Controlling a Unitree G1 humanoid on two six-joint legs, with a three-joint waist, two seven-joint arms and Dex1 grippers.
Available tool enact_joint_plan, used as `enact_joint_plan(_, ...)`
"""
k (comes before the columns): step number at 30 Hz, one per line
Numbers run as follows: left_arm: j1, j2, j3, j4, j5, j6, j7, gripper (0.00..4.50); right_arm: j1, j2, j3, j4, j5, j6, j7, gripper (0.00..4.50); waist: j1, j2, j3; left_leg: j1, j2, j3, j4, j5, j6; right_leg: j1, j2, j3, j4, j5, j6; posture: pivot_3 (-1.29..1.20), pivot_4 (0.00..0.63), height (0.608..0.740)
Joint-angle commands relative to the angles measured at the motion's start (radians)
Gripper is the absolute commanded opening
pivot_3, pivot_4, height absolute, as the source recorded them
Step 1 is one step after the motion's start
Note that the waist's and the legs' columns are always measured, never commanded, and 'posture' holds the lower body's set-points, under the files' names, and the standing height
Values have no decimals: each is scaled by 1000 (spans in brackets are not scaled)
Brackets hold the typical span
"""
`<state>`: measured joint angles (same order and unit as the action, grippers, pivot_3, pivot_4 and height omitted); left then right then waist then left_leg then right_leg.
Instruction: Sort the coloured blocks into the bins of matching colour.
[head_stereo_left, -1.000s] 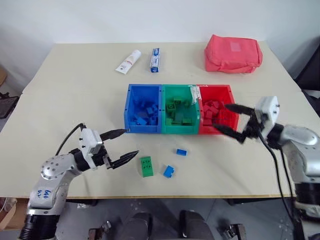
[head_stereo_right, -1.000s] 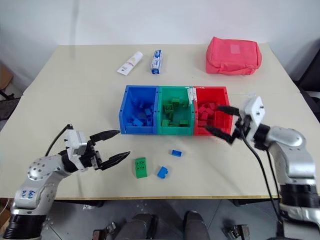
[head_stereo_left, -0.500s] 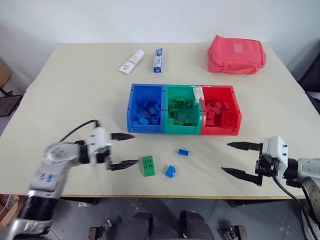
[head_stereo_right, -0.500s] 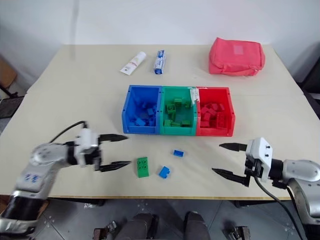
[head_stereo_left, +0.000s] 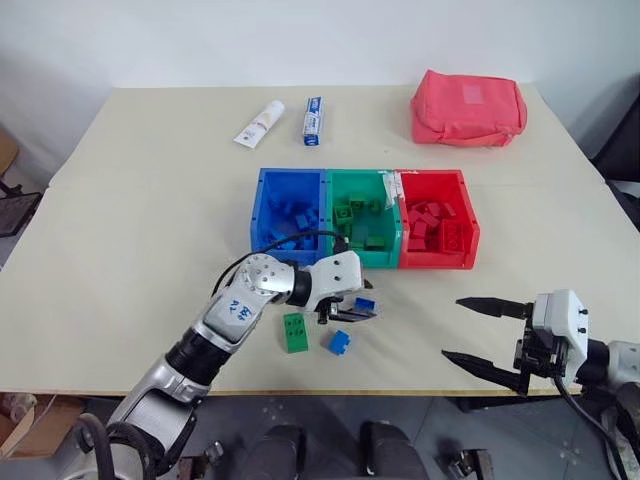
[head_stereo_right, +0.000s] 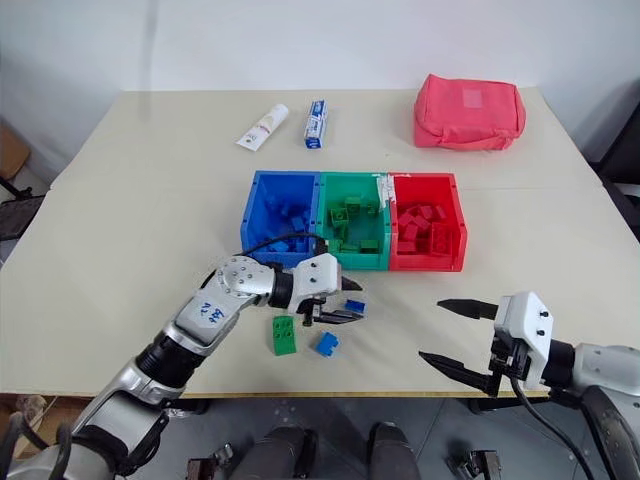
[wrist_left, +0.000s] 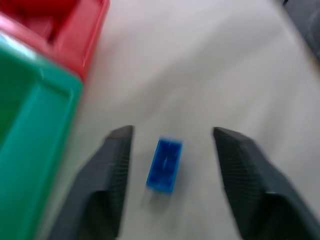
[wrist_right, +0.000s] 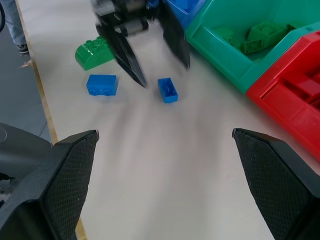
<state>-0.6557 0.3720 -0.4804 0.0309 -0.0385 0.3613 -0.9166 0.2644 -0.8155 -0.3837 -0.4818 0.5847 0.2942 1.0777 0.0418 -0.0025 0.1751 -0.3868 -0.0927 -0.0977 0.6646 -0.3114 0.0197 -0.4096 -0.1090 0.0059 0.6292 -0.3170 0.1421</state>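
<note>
left gripper (wrist_left: 170, 150): jaws part open, one either side of a small blue block (wrist_left: 164, 165) on the table (head_stereo_left: 130, 230), not touching it
right gripper (head_stereo_left: 480, 330): jaws spread wide, empty, near the table's front edge
that block: just in front of the green bin (head_stereo_left: 362, 228)
other loose blocks: green one (head_stereo_left: 294, 332) and second blue one (head_stereo_left: 339, 343), just beside the left gripper
bins: blue (head_stereo_left: 287, 229), green, red (head_stereo_left: 436, 232) joined in a row mid-table, all holding blocks

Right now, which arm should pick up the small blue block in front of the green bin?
Left. The left gripper already straddles the small blue block, a finger on either side without touching it, close to the green bin. The right gripper hangs open near the table's front edge, well away from it.
</note>
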Motion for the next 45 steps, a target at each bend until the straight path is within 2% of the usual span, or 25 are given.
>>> enact_joint_plan(1,-16,-11,-13,9,30,-12,-4,1336,29,11,-56,-65,29,10,-32,4500,4,0,0,0,0,0,0,0,0,0,0,0,0,0,0,0,150,740)
enact_joint_plan(5,-14,-18,-21,20,41,-5,-18,93,58,9,-73,-82,32,16,-43,4500,9,0,0,0,-1,0,1,0,0,1,0,0,0,0,0,0,150,740)
enact_joint_plan(6,-14,-22,-22,26,44,-6,-17,15,55,7,-75,-82,33,16,-46,4500,9,0,0,0,-1,0,1,0,0,1,0,0,0,0,0,0,150,740)
enact_joint_plan(25,55,-23,142,-47,-45,-2,-8,15,-34,-3,3,-25,10,14,-46,4500,10,0,0,0,-1,0,1,0,0,1,-1,0,0,0,1,0,150,740)
enact_joint_plan(28,43,-56,146,-45,-54,13,9,573,-45,-6,10,-19,5,13,-44,4500,11,0,0,0,-1,0,2,0,1,1,-1,0,0,0,1,0,150,740)
enact_joint_plan(38,-40,-88,61,127,51,-105,11,3525,-24,-16,-27,-32,7,24,-43,4500,10,0,0,0,-1,0,2,0,1,1,0,0,0,0,1,0,150,740)
enact_joint_plan(42,-42,-88,34,137,63,-89,-23,3525,-1,-10,-39,-47,8,25,-52,4500,10,0,0,0,-1,0,2,0,1,1,0,0,1,0,1,0,150,740)
enact_joint_plan(45,-34,-92,29,137,63,-87,-31,2913,3,-7,-40,-53,7,27,-58,4500,10,0,0,0,-1,0,2,0,1,1,0,0,1,0,1,0,150,740)
